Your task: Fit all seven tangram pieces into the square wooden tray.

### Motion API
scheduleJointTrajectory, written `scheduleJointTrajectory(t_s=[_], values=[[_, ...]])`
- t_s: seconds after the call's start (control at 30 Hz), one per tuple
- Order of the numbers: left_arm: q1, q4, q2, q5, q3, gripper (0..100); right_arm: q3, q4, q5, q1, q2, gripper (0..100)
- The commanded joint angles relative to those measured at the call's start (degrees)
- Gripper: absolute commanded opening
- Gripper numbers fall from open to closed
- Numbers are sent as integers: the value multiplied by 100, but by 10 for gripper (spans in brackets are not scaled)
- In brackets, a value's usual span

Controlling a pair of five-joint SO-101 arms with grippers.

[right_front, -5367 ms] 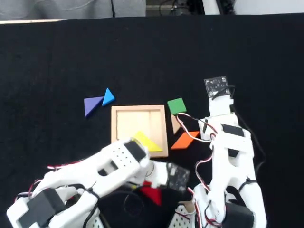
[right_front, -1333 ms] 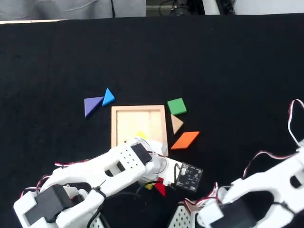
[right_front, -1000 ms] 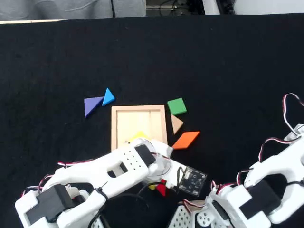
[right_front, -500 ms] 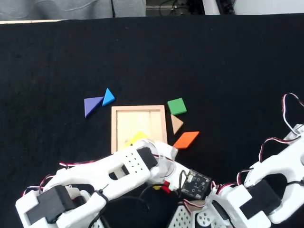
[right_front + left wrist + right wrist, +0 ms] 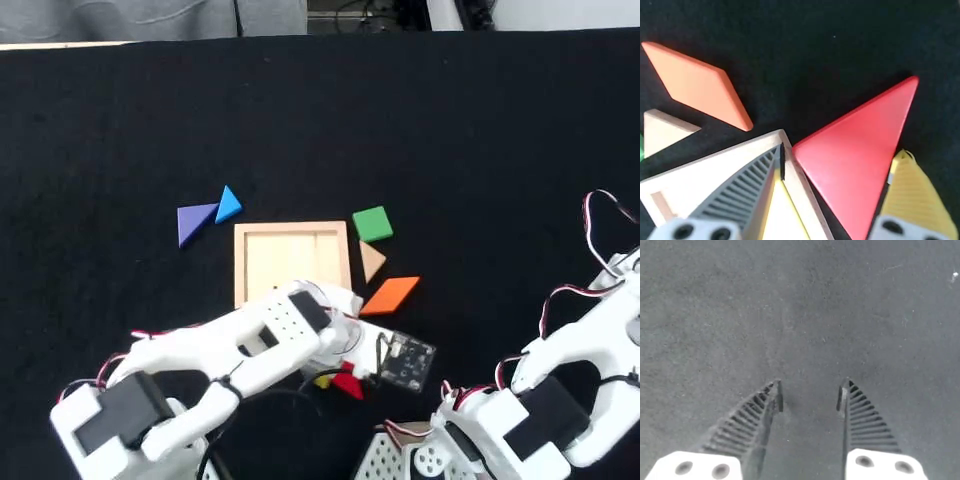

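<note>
The square wooden tray point(image 5: 245, 262) lies mid-table, with a yellow triangle point(image 5: 782, 217) inside near its corner point(image 5: 781, 134). My left gripper point(image 5: 840, 157) is at the tray's near right corner, shut on the red triangle point(image 5: 860, 145). Its grey finger point(image 5: 747, 192) is over the tray and its yellow finger point(image 5: 910, 192) is on the triangle's far edge. In the high view the red triangle point(image 5: 349, 383) peeks out below the left arm point(image 5: 250, 345). My right gripper point(image 5: 810, 392) is open above bare black cloth.
Right of the tray lie a green square point(image 5: 372, 223), a tan triangle point(image 5: 371, 260) and an orange parallelogram point(image 5: 390, 295). A purple triangle point(image 5: 193, 220) and a blue triangle point(image 5: 229, 205) sit off its far left corner. The right arm point(image 5: 560, 400) is at the near right edge.
The right arm has pulled back from the pieces beside the tray to the near right corner. The left gripper has shifted toward the tray's corner with the red triangle.
</note>
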State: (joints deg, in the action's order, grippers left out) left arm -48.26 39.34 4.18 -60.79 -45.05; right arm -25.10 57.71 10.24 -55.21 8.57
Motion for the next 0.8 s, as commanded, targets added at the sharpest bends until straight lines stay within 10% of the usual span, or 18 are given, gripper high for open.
scheduleJointTrajectory(t_s=[0.0,0.77], values=[[-119,-35,-519,290,567,333,215,-88,26,88,92,191],[-470,677,-264,826,391,329,180,-88,26,141,84,191]])
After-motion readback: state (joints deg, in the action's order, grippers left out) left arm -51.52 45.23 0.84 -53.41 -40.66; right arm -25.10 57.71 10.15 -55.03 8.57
